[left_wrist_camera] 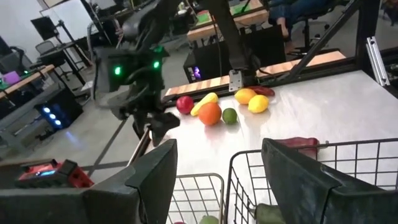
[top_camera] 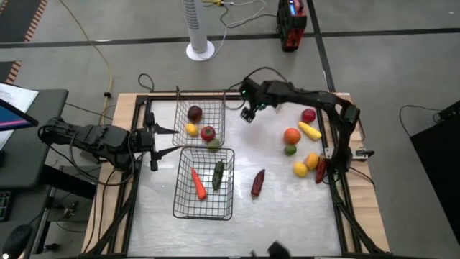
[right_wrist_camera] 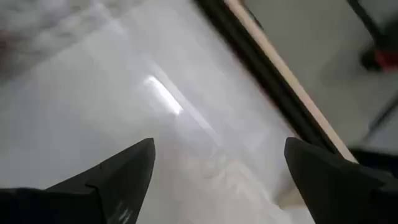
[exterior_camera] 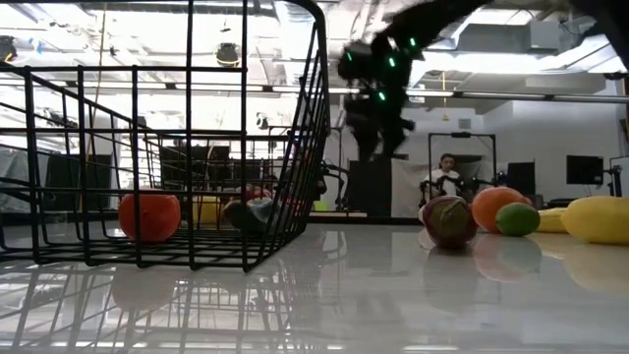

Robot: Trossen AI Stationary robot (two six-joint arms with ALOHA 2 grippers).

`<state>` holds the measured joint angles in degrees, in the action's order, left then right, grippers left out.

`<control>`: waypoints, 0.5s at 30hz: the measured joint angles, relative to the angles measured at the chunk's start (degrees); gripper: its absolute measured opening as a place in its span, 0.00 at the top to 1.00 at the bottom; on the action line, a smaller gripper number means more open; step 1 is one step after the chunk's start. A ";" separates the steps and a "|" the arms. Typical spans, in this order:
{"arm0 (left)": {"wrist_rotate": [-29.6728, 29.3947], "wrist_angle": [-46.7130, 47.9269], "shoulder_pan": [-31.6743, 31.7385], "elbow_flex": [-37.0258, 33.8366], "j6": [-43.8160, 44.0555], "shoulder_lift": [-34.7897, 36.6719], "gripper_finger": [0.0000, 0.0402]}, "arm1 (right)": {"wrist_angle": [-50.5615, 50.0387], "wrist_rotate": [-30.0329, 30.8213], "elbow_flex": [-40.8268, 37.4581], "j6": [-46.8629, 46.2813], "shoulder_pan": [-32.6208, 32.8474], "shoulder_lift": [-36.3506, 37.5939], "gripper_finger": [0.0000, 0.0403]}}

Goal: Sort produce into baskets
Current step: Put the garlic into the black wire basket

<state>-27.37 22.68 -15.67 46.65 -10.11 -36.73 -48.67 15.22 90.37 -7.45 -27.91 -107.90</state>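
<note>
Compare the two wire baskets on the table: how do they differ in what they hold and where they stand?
The far basket holds round pieces: a dark red one, a yellow one, a red one. The near basket holds long pieces: an orange one and a green one. The far basket stands nearer the open right pincer; the near basket lies closer to the table's front. Both are wire mesh.

Grey floor; white tower fan [top_camera: 198,29] beyond the table; red case [top_camera: 291,24] nearby; ceiling lights [exterior_camera: 228,54] overhead
</note>
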 joint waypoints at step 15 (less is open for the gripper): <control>-0.31 1.11 0.01 0.00 0.31 0.00 0.44 | 8.43 4.41 -15.90 -6.23 -16.56 -0.17 0.05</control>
<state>-27.68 23.79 -15.66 46.65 -9.80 -36.73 -40.25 19.63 74.47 -13.68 -44.46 -108.07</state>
